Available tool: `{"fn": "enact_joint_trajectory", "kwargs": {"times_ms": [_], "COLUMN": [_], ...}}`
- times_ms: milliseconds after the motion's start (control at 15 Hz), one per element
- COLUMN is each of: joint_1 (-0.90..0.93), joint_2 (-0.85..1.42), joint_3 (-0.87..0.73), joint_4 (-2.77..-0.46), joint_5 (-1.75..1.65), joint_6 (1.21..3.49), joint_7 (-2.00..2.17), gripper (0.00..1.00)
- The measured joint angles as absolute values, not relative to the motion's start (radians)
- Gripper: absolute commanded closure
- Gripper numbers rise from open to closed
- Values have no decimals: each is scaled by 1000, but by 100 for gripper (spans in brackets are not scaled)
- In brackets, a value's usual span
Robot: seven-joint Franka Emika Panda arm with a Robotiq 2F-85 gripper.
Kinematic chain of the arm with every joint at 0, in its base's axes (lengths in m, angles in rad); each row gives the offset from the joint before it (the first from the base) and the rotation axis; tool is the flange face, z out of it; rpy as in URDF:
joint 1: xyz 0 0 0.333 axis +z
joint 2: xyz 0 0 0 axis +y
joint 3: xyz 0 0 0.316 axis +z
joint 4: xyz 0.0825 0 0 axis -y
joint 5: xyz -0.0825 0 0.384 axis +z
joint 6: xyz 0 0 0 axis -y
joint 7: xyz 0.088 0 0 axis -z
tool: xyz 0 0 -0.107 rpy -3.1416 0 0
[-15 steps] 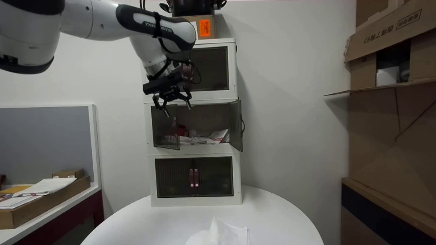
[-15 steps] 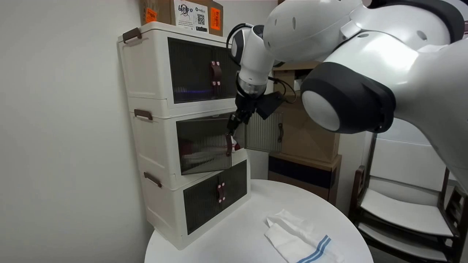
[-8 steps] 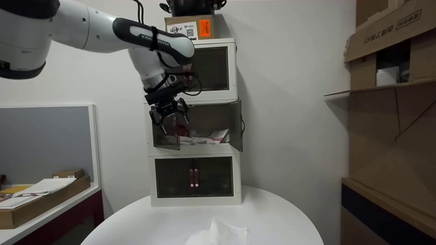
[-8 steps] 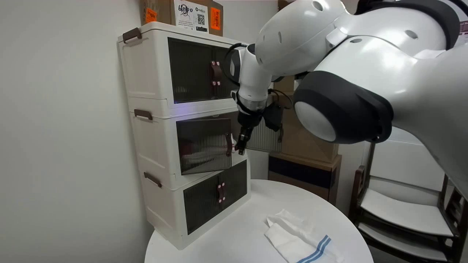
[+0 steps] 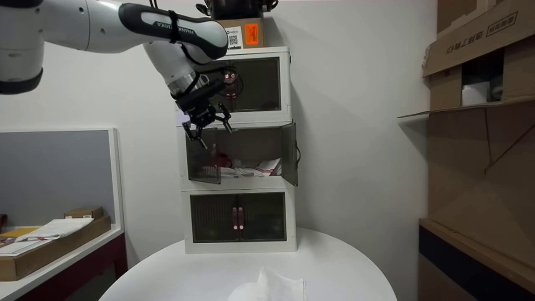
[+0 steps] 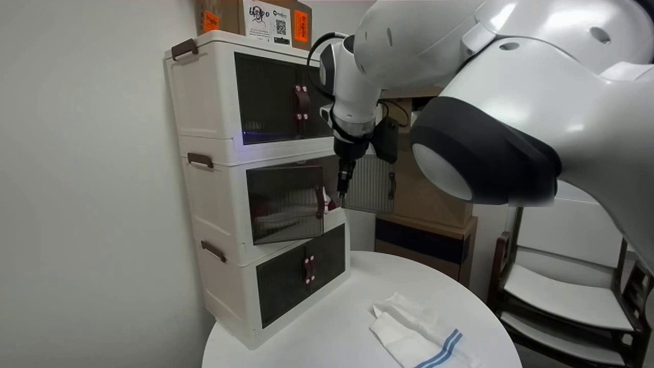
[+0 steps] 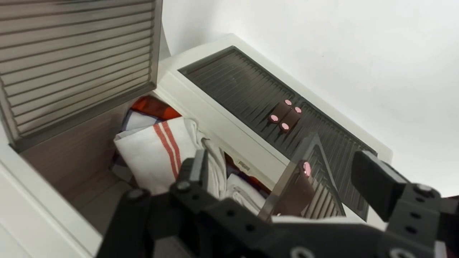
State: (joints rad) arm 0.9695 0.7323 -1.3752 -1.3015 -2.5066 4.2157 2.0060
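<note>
Wrist view, foreground: the gripper (image 7: 282, 163), its jaws spread wide with nothing held between them, hanging in front of a white cabinet (image 6: 209, 204) in both exterior views. Beyond the fingers (image 7: 374, 190), and seen between them, is the partly open handled door (image 7: 321, 181), ribbed and translucent, with a brown strap handle (image 7: 296, 195) fixed by a pink stud (image 7: 306, 168). Opposite, the wide-open door (image 7: 79, 61) shows its ribbed panel in a dark frame. Deeper, inside the middle compartment (image 7: 64, 157), lies a striped cloth (image 7: 150, 154): white, folded, crossed by two parallel red stripes, with an orange-red item (image 7: 156, 107) beside it and more white fabric (image 7: 244, 191) nearby. Past the compartment's sill (image 7: 218, 123), the lower doors (image 7: 229, 82) are closed. The paired red stripes are distinct only in the wrist view. On the round table (image 6: 368, 278), a white cloth (image 6: 403, 329) displays two blue stripes in an exterior view; only its peaked part (image 5: 269, 286) enters at the bottom edge of an exterior view. A black pot (image 5: 237, 10) on a cardboard box (image 5: 259, 39) atop the cabinet, and white-seated stacked chairs (image 6: 567, 299), each appear in a single exterior view.
</note>
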Motion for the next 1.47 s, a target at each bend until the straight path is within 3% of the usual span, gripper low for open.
{"fn": "enact_joint_trajectory", "kwargs": {"times_ms": [1467], "joint_1": [993], "joint_2": [741], "joint_3": [-1377], "joint_4": [-1225], "joint_5": [-2506], "joint_6": [4215], "joint_7": [1982], "gripper": [0]}}
